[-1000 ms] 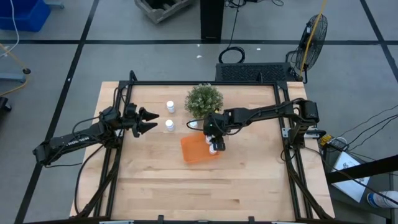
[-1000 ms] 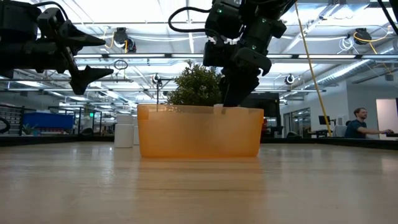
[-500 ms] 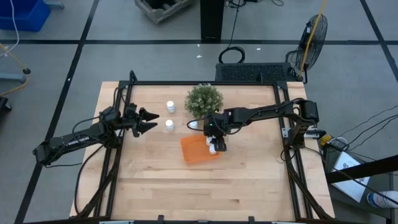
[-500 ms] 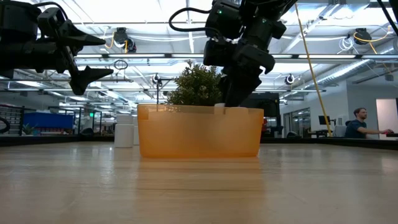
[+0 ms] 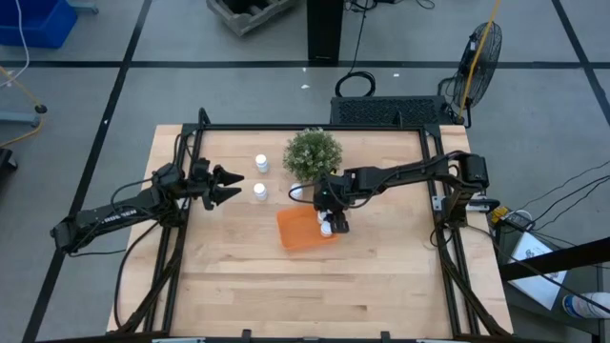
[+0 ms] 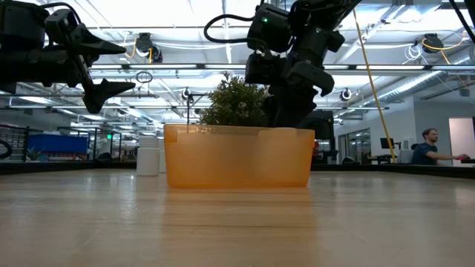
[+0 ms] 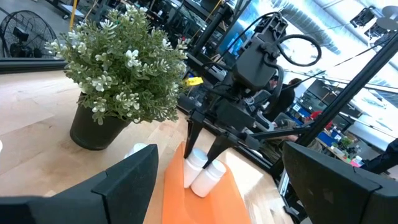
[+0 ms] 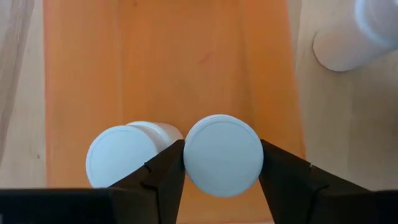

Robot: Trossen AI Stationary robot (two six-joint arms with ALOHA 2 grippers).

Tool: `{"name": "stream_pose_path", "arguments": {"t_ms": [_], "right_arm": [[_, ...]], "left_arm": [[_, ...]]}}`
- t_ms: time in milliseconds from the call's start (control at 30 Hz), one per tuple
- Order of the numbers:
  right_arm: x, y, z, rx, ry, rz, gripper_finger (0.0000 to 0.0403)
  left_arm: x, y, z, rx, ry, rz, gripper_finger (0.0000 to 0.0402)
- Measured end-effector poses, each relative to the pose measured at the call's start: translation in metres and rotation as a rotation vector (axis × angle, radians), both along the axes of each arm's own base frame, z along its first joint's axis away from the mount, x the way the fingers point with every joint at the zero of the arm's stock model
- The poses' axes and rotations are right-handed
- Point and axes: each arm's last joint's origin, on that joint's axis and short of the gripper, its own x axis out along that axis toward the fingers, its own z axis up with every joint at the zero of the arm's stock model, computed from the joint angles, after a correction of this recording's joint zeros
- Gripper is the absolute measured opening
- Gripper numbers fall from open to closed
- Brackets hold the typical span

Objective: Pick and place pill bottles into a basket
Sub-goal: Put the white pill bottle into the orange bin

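The orange basket (image 5: 297, 234) lies in front of the green plant (image 5: 313, 152). Two white pill bottles are in its right end, both upright (image 8: 222, 155). My right gripper (image 5: 329, 223) points down over them, open, with a finger on either side of one bottle's cap. Two more bottles (image 5: 261, 163) (image 5: 259, 191) stand on the table left of the plant. A third (image 5: 296, 191) stands at the plant's foot. My left gripper (image 5: 234, 185) hangs open and empty above the table, just left of the nearer standing bottle. My right gripper's fingers (image 8: 168, 171) stand close on both sides of that bottle's cap (image 8: 222, 155), coming from above and pointing down. The bottle is inside the basket. I cannot tell whether the fingers touch it.
The potted plant (image 6: 236, 102) stands close behind the basket (image 6: 237, 159) and beside my right arm. A black frame runs around the table's edges. Bare wood lies between the basket and the near edge.
In the low view, the white cap that showed just above the basket's rim under my right gripper no longer shows. My right gripper has shifted slightly above the basket. My left arm has kept still.
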Motion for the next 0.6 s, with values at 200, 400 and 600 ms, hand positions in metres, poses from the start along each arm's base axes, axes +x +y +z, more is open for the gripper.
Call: {"name": "stream_pose_path", "arguments": {"t_ms": [200, 400, 600], "right_arm": [[0.0, 0.0004, 0.0002, -0.002, -0.001, 0.005, 0.0194], [-0.0004, 0.0004, 0.0026, -0.006, -0.004, 0.012, 0.0205], [-0.0002, 0.0011, 0.0051, 0.017, -0.006, 0.023, 0.022]], "left_arm": [[0.0, 0.0, 0.0, -0.01, 0.0, -0.001, 0.0349], [0.0, -0.001, -0.0001, -0.016, 0.001, -0.034, 0.0349], [0.0001, -0.0009, -0.0007, -0.004, 0.007, -0.034, 0.0349]]}}
